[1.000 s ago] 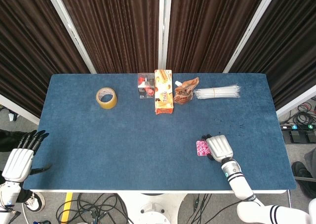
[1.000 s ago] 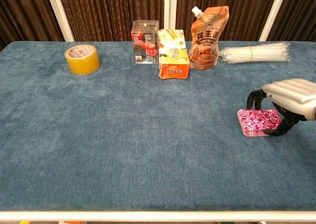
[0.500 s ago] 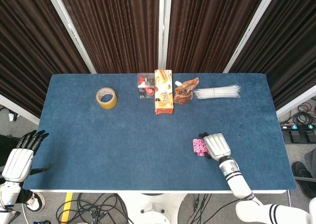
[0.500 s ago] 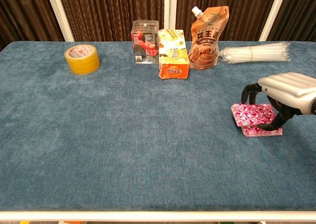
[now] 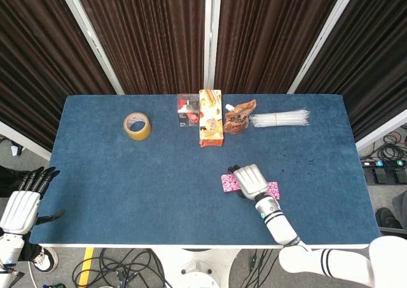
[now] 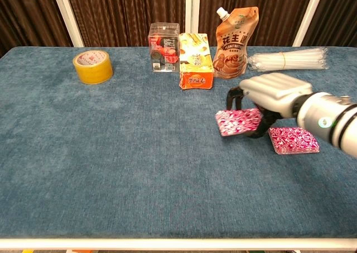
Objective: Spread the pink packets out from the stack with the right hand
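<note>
The right hand (image 6: pixel 266 99) is seen arched over a pink packet (image 6: pixel 239 122) held just above the blue table (image 6: pixel 111 152), between thumb and fingers. A second pink pile (image 6: pixel 294 139), what is left of the stack, lies just beside it toward the robot's right, apart from the hand. In the head view the same hand (image 5: pixel 250 181) leaves most of the near packet (image 5: pixel 228 184) in view, with the rest of the stack (image 5: pixel 273 190) showing behind it.

The step in hand is judged to be the carrying of one packet sideways off the stack. The grip should be kept until the packet is set down on the cloth, and the fingers should be lifted straight up at release so the packet is not dragged back. The remaining pile should then be fanned the same way, one layer at a time.

The left hand (image 5: pixel 22 205) is held off the table edge, fingers apart, holding nothing.

Chinese characters are printed on the orange pouch (image 6: pixel 235 43) and the snack box (image 6: pixel 196 61) at the back, too small to be read with certainty. No writing can be made out on the tape roll (image 6: pixel 92 66).
</note>
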Available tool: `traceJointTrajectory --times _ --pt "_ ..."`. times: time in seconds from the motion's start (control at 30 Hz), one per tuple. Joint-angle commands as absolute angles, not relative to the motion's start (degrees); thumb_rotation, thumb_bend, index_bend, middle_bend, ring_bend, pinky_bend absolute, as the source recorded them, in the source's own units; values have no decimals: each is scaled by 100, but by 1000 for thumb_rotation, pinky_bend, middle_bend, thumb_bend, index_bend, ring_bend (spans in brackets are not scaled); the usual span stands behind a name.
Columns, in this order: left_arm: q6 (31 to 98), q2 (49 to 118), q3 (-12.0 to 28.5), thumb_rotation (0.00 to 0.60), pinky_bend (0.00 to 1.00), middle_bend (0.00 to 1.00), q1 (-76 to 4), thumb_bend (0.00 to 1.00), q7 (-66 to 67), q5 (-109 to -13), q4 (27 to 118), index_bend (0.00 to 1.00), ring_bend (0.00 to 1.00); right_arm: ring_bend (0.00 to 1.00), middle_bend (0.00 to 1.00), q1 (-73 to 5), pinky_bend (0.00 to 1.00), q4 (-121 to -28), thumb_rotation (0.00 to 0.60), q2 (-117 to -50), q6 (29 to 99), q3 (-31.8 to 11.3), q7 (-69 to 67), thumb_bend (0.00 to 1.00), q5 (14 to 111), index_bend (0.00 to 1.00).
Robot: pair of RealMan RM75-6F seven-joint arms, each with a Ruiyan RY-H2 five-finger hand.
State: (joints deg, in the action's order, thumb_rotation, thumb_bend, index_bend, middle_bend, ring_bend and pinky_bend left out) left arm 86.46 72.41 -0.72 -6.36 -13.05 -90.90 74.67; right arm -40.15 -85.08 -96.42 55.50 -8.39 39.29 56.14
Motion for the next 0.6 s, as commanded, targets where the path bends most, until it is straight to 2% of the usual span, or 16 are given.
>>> traceJointTrajectory --times 0.03,0.23,0.4,0.6 --pt "8637 7237 -68 600 97 90 -634 0 -1340 -9077 7453 130 0 727 420 -4195 784 -8244 600 -9965 5449 -916 3974 248 5482 449" --pt "8618 7232 -82 600 97 90 -626 0 -1421 -9071 7420 130 0 727 420 -4337 784 -7943 600 -10349 5465 -935 3917 249 5506 449" --pt "8637 7231 -71 600 97 90 -624 0 -1456 -9077 7405 130 0 727 389 -4379 783 -7866 600 -10373 5426 -895 3904 224 5493 435" --pt "8635 7243 -70 600 97 90 -619 0 -1442 -9070 7392 130 0 726 260 -4438 783 -7986 600 -10236 5245 -839 3860 176 5421 265"
